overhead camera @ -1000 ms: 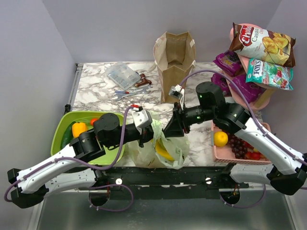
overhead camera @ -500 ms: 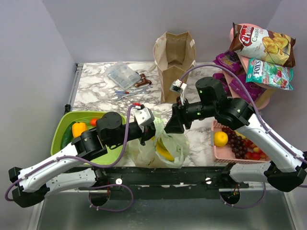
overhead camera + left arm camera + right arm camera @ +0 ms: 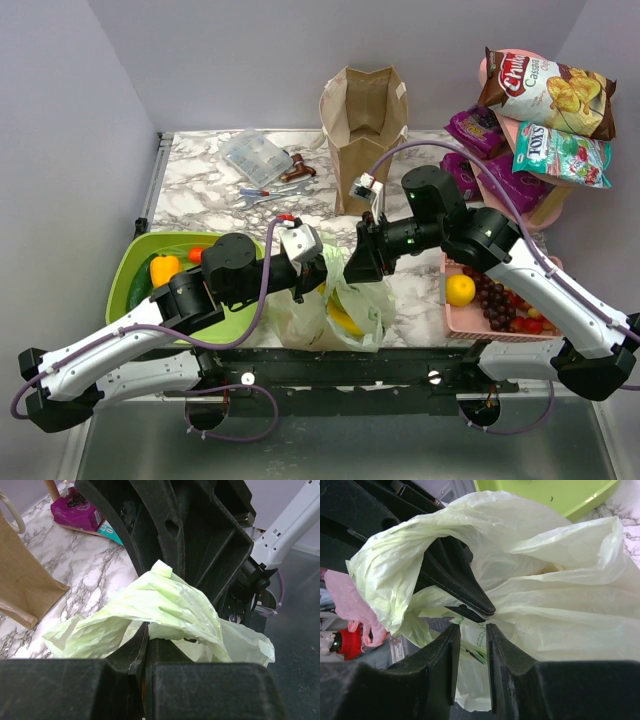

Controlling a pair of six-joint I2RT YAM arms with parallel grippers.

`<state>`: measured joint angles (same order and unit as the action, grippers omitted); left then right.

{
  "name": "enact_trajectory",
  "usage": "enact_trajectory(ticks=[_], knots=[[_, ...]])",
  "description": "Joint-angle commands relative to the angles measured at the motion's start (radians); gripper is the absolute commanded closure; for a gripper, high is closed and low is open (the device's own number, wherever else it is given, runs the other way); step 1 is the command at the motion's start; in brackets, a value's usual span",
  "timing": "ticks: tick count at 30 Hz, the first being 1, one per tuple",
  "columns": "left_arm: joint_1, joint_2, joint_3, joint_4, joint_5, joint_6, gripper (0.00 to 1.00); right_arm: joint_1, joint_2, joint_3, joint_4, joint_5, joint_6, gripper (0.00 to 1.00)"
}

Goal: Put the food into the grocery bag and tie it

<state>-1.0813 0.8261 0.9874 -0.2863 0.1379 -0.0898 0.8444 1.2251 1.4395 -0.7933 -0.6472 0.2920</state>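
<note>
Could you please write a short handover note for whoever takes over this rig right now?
Left gripper: shut on a fold of the translucent pale green plastic bag.
Right gripper: partly open, not gripping the bag's plastic, meeting the left one over the bag's mouth.
Things: bunch of yellow bananas inside the bag; yellow-orange bell pepper in the lime green plastic bowl; round orange fruit in the pink plastic tray.
Done: bananas bagged.
Left: pepper and orange not bagged; no knot visible.
</note>
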Motion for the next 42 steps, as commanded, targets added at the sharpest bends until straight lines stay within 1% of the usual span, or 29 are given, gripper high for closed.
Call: enact_trajectory(ticks=[1, 10, 12, 21, 29, 36, 42], knots=[[0.003, 0.004, 0.013, 0.008, -0.017, 0.011, 1.00, 0.007, -0.019, -0.039, 0.091, -0.092, 0.035, 0.66], [0.002, -0.002, 0.004, 0.013, -0.026, 0.011, 1.00, 0.008, -0.043, -0.083, 0.185, -0.236, 0.069, 0.67], [0.002, -0.002, 0.003, 0.014, -0.027, 0.011, 1.00, 0.007, -0.053, -0.101, 0.195, -0.249, 0.063, 0.64], [0.002, -0.007, 0.002, 0.019, -0.008, -0.002, 1.00, 0.007, -0.056, -0.208, 0.295, -0.307, 0.086, 0.63], [0.001, -0.018, -0.010, 0.033, -0.003, -0.017, 1.00, 0.007, -0.072, -0.225, 0.349, -0.376, 0.093, 0.56], [0.002, -0.016, -0.024, 0.057, 0.009, -0.045, 1.00, 0.007, -0.077, -0.247, 0.413, -0.347, 0.125, 0.52], [0.001, -0.025, -0.042, 0.074, 0.011, -0.075, 1.00, 0.008, -0.092, -0.290, 0.508, -0.254, 0.182, 0.52]])
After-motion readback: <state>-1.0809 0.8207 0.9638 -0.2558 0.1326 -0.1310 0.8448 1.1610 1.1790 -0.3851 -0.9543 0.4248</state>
